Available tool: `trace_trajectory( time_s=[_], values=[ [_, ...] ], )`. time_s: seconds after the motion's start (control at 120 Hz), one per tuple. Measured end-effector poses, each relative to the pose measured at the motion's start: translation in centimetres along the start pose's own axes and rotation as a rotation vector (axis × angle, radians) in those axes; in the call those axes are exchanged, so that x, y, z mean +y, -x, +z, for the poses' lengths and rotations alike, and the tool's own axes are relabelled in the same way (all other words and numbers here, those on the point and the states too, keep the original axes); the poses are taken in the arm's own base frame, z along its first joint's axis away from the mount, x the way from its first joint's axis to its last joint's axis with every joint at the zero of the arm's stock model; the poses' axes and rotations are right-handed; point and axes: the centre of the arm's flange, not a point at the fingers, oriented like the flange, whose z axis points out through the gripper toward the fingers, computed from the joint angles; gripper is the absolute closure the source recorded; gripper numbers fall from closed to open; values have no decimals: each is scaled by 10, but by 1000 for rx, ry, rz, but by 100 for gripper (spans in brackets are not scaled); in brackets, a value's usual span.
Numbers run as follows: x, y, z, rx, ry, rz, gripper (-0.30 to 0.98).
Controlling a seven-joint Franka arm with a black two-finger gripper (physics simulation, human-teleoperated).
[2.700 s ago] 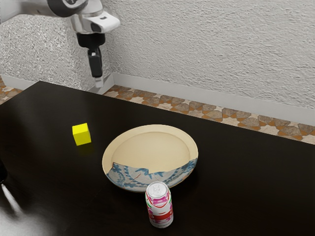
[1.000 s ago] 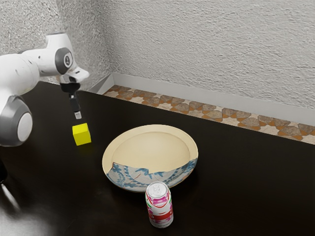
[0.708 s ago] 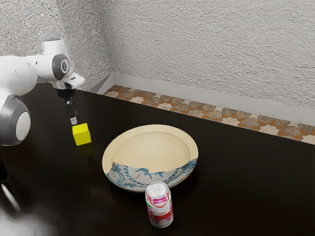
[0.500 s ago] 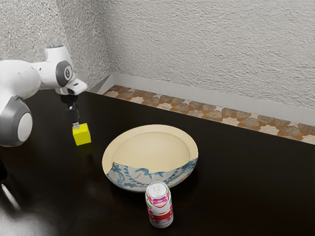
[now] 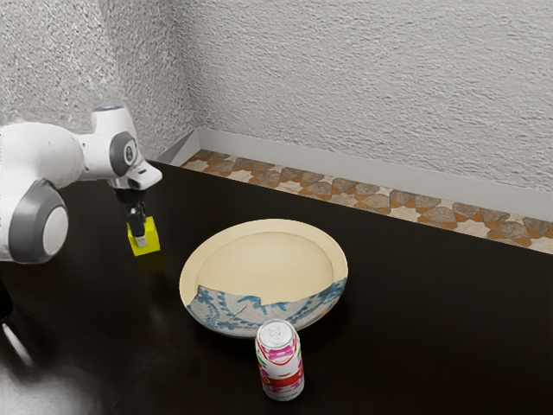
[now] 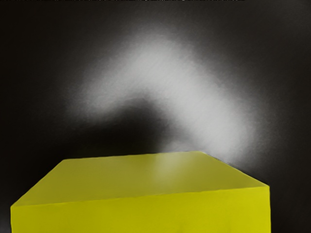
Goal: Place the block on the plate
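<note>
Reading the exterior view from left to right, with the plate as the clock's middle, I find a dark thing cut off at nine o'clock, the white and grey arm reaching in from ten, and the black gripper pointing down at the block, between nine and ten. The can stands upright at six o'clock, overlapping the plate's near rim in the view; I cannot tell whether they touch. The wrist view gives the block close up: a broad top and one side face, with a blurred pale glare on the table past it.

Whether the gripper is wide, narrow or holding the block, I cannot tell; its tip crosses the block's face in the exterior view.

The block is plain bright yellow, sharp-edged and apart from the plate. From the wrist, its top looks duller than its side and carries a faint sheen.

The table is black and glossy, with a bright reflection towards eight o'clock. Rough pale walls rise around twelve, and patterned brown and cream floor runs from eleven round to two.
</note>
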Motion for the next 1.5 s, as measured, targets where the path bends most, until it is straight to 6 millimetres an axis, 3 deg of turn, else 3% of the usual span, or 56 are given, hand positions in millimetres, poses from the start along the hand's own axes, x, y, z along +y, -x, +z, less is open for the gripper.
trace_trajectory(
  time_s=[0.117, 0.383, 0.725, 0.85, 1.042, 1.1, 1.2, 1.408, 1.5],
  values=[
    [0, -2, 10, -3, 4, 2, 0],
    [-1, -3, 9, -2, -5, -14, 21],
    [-2, -3, 5, 3, -16, -28, 32],
    [2, -6, -28, 26, -53, -25, 30],
    [20, 0, -130, 83, -152, -21, 28],
    [27, 0, -149, 83, -167, -17, 28],
    [50, -38, -162, 89, -162, 35, 28],
    [113, -134, -158, 78, -118, 177, 29],
    [141, -164, -149, 63, -98, 217, 29]
  ],
)
